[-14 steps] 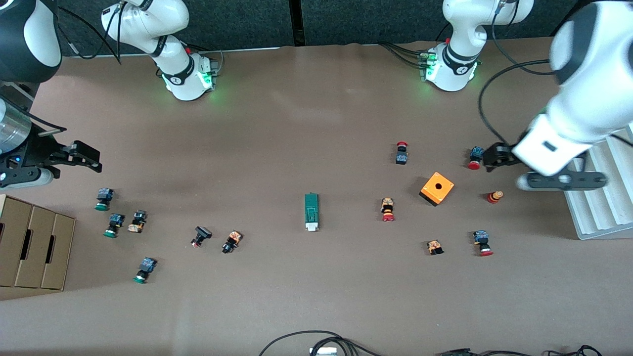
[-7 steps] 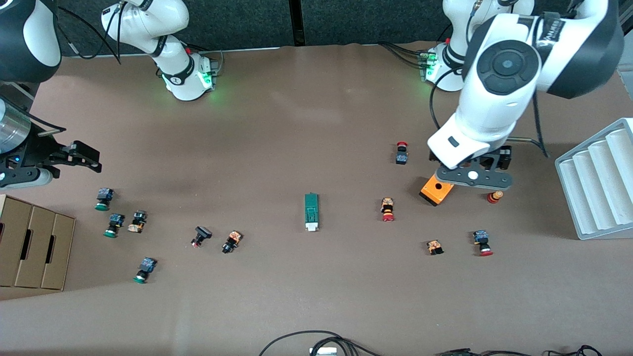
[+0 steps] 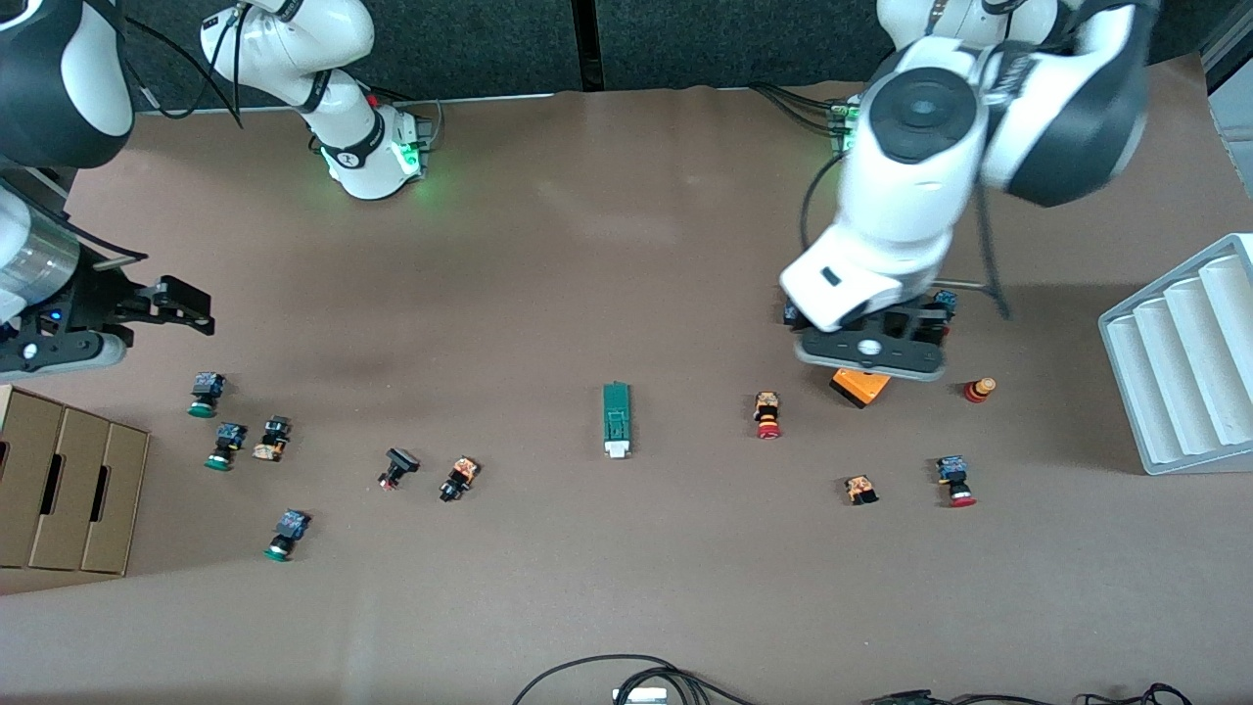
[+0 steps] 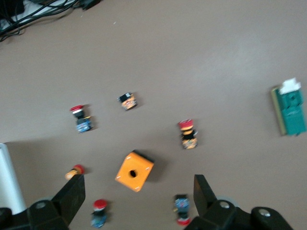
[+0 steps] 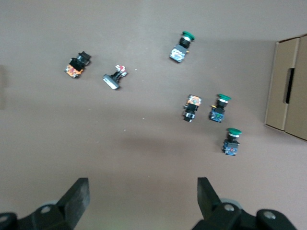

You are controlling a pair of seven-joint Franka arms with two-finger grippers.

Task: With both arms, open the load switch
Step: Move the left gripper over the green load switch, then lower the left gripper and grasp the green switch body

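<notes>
reaching for nothing yet, we hold our left gripper [image 3: 871, 354] spread wide and empty over the orange cube [image 3: 854, 385]; our right gripper [image 5: 141, 199], equally wide, waits above bare table, so the load switch [image 3: 616, 419] lies untouched mid-table, free for both.

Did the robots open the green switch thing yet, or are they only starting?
Only starting. Nothing looks done: the load switch lies untouched in the middle of the table, its white end nearer the front camera. In hand: the left gripper hangs open over the orange cube, toward the left arm's end. The right gripper hangs open over bare table near the green-capped buttons. Left: reaching, gripping and opening the switch.
</notes>
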